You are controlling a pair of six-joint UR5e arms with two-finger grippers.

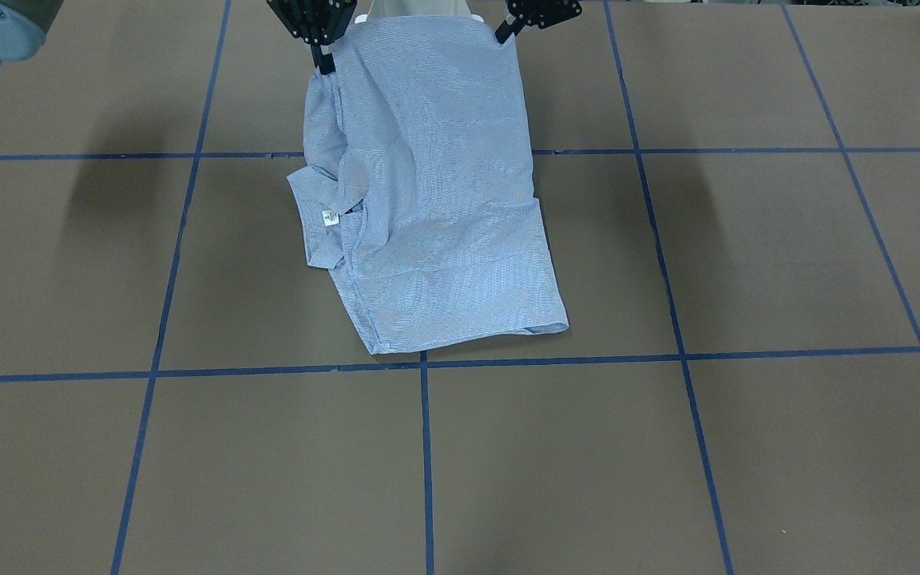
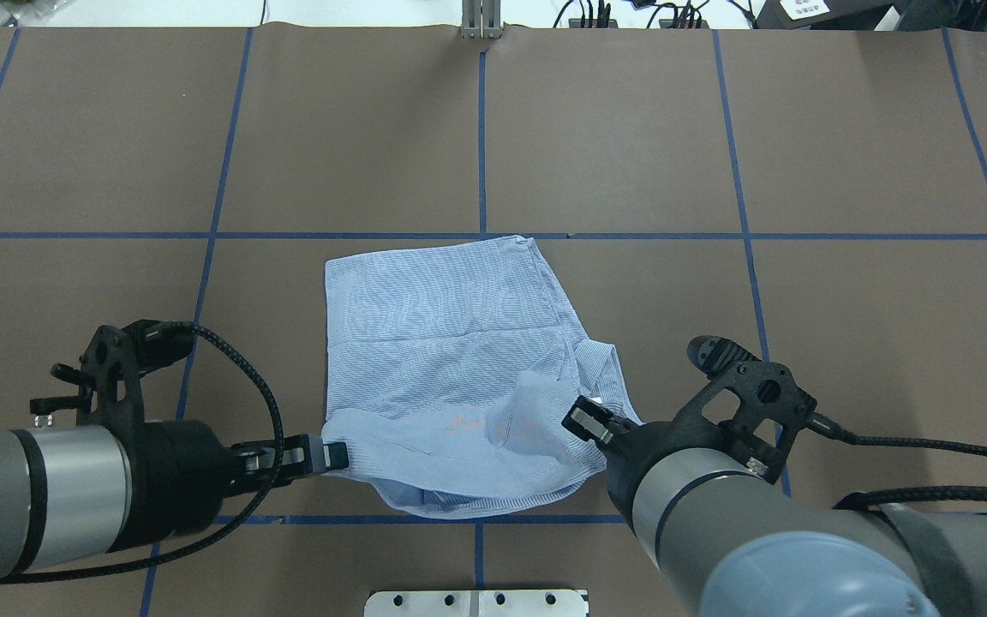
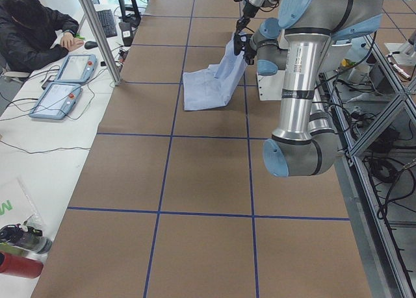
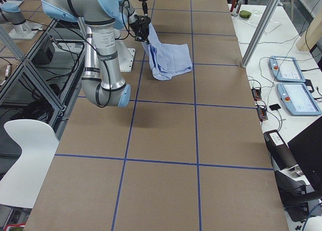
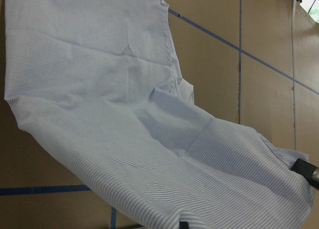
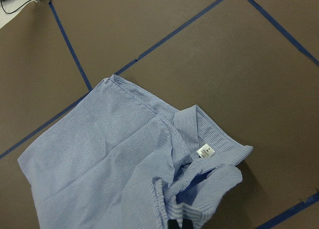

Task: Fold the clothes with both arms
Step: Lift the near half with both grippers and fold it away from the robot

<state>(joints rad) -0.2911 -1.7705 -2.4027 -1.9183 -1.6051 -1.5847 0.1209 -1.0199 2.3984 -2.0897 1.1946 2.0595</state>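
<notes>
The shirt (image 2: 451,368) is sitting mid-table on the robot's side, doubled over. Its far half lies flat on the brown table (image 2: 716,154) and its near edge is lifted off the surface. The left gripper (image 2: 335,454) is pinched tight on one near corner and the right gripper (image 2: 588,422) is clamped on the other, so the cloth sags between them. The collar (image 1: 312,231) pokes out on the robot's right side with its white tag (image 1: 330,217) facing up (way too small to read). The shirt's far edge ends just beside a blue tape line (image 2: 481,128).
</notes>
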